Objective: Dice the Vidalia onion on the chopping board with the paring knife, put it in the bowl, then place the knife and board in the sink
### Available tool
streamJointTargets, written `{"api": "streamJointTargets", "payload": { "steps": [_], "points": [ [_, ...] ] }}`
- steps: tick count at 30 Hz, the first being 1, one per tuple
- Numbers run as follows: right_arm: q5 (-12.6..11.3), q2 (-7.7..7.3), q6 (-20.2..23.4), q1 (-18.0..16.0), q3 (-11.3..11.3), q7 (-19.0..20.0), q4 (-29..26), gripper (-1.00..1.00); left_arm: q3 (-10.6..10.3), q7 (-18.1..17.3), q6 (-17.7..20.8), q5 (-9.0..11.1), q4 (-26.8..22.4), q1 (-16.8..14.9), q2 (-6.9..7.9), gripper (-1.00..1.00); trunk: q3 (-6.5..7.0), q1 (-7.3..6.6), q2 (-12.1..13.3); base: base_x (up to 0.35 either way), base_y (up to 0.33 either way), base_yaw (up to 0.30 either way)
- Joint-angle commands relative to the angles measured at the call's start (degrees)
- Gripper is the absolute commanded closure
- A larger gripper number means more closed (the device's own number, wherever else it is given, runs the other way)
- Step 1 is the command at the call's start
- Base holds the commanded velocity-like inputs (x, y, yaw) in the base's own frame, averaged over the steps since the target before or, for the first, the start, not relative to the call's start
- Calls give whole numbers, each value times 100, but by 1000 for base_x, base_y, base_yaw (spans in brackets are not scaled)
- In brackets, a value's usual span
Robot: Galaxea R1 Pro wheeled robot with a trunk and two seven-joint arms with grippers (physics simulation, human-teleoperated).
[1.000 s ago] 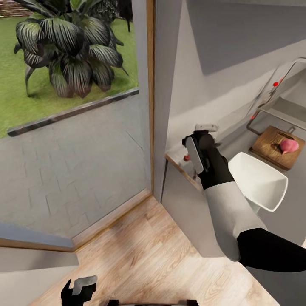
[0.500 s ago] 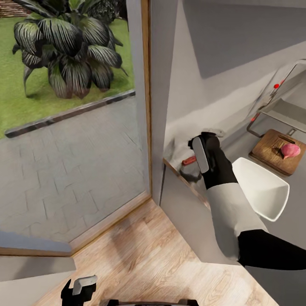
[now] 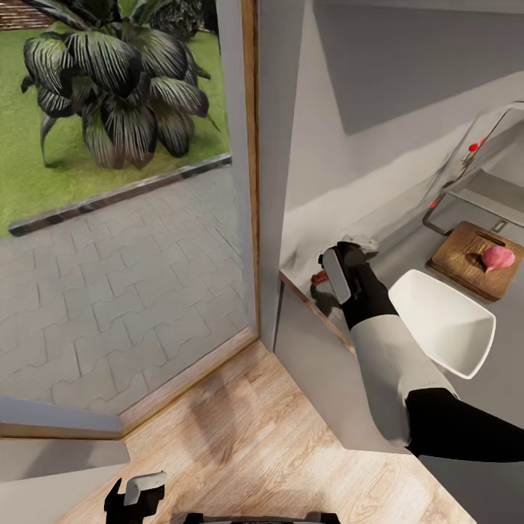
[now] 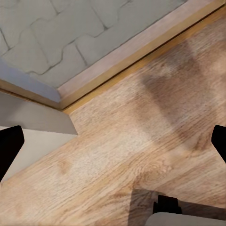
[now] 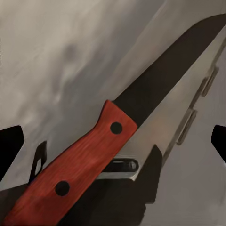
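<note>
Red handle of paring knife (image 5: 75, 165) under my right claw (image 3: 336, 271), fingers apart; centre, descend, clamp handle.

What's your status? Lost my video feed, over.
Right gripper open, poised over the paring knife at the countertop end. Left gripper open, low over the floor. Vidalia onion on chopping board, beside bowl. Nothing blocking.

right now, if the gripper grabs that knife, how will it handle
Probably stiff and light: the knife is slim, with a riveted red handle. It lies flat on the glossy countertop, so it may slide. The right gripper hangs above it.
</note>
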Motion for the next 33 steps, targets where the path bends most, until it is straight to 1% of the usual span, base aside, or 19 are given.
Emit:
{"api": "streamJointTargets", "payload": {
  "steps": [1,2,5,7,10,28,30,33],
  "points": [
    [-86,3,0,-6,-6,-46,6,-100,-18,19,-33,-3,23,-10,0,-100,-8,3,-10,0,0,0],
    [-144,3,-1,-7,-6,-45,13,-100,-19,19,-33,-3,25,-10,0,-100,-8,3,-10,0,0,0],
    [-591,3,-3,-5,-6,-47,89,-100,-19,19,-33,-3,24,-10,0,-100,-8,3,-10,0,0,0],
    [-739,3,-4,-5,-2,-51,136,-100,-20,19,-33,-3,23,-10,0,-100,-8,3,-10,0,0,0],
    [-883,3,-11,-7,2,-54,260,-100,-18,19,-33,-3,25,-10,0,-100,-8,3,-10,0,0,0],
    [-946,3,-13,-5,-6,-46,232,-100,-15,20,-10,-3,31,-10,0,-100,-8,3,-10,0,0,0],
    [-945,3,-12,-5,-6,-46,230,-100,-17,20,77,-3,29,-10,0,-100,-8,3,-10,0,0,0],
    [-944,3,-12,-5,-6,-45,229,-100,-16,19,392,-3,24,-10,0,-100,-8,3,-10,0,0,0]
  ]
}}
